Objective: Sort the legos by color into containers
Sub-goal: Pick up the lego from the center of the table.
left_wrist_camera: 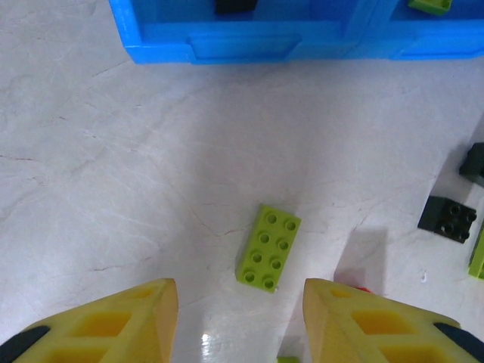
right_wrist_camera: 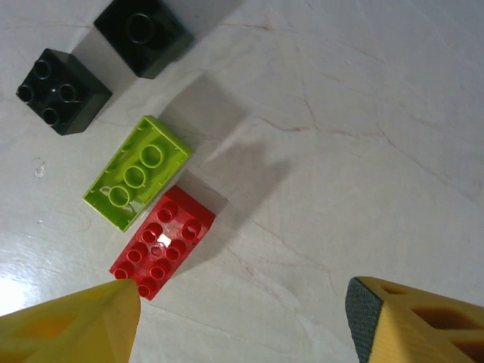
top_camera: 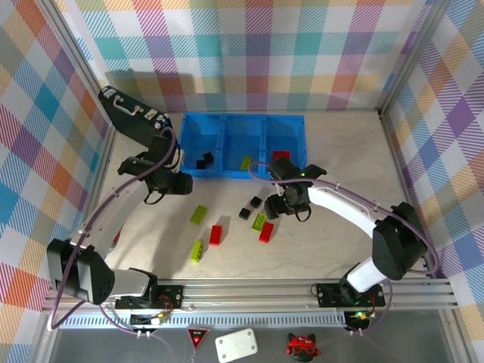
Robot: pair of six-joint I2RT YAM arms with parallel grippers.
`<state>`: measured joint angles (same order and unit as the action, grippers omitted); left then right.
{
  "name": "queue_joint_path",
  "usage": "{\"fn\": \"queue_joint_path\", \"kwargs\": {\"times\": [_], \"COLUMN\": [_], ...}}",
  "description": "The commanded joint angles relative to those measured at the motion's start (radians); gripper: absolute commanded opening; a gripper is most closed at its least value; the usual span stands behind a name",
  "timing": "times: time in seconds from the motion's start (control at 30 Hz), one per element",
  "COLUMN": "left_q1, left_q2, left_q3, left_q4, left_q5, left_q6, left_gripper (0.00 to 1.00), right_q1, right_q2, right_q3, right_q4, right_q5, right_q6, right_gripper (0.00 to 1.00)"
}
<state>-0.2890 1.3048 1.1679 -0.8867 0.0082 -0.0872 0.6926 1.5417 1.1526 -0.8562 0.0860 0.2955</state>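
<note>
- Found the left end effector [left_wrist_camera: 240,302] spread wide and pinching nothing, poised over the pale desk [left_wrist_camera: 113,151].
- Saw a lime-green brick [left_wrist_camera: 268,248] lying studs up just ahead of its yellow fingers [left_wrist_camera: 113,325], in line with the gap between them and touching neither.
- Made out a sliver of red [left_wrist_camera: 361,289] beside one fingertip, perhaps the edge of another brick; too little showed to tell.
- Noted a black brick [left_wrist_camera: 448,219] farther off to one side, and the wall of the blue containers [left_wrist_camera: 249,38] along the far edge of that wrist view.
- Found the right end effector [right_wrist_camera: 242,299] likewise spread and empty, above bare desk.
- Saw a red brick [right_wrist_camera: 162,242] studs up close by one of its fingertips, touching an upturned green brick [right_wrist_camera: 136,174] that showed its hollow underside.
- Noted two black squarish bricks [right_wrist_camera: 64,91] just beyond that pair, apart from it.
- Saw, from above, the three joined bins in a row at the far side, with black pieces [top_camera: 204,160] in the left bin, a green piece [top_camera: 246,162] in the middle and a red piece [top_camera: 281,155] in the right.
- Counted seven loose legos [top_camera: 216,234] on the desk between the two arms.
- Noted a black briefcase [top_camera: 132,113] lying aslant just left of the bins.
</note>
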Motion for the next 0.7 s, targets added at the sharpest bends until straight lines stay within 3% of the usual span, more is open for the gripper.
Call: {"fn": "queue_joint_path", "kwargs": {"times": [0.0,0.3,0.67], "left_q1": [0.013,0.013,0.013], "left_q2": [-0.064,-0.127,-0.127], "left_q3": [-0.056,-0.142,-0.142], "left_q4": [0.03,0.118,0.146], "left_q5": [0.006,0.002,0.016], "left_q6": [0.027,0.017,0.029], "left_gripper": [0.48,0.48,0.48], "right_q1": [0.009,0.064,0.126], "right_q2": [0.054,0.212,0.382], "right_q3": [0.054,0.148,0.262], "right_q4": [0.029,0.025,-0.007], "right_q5": [-0.029,-0.033,0.003], "right_q6": [-0.2,-0.441,-0.517], "right_gripper": [0.73,0.75,0.78]}}
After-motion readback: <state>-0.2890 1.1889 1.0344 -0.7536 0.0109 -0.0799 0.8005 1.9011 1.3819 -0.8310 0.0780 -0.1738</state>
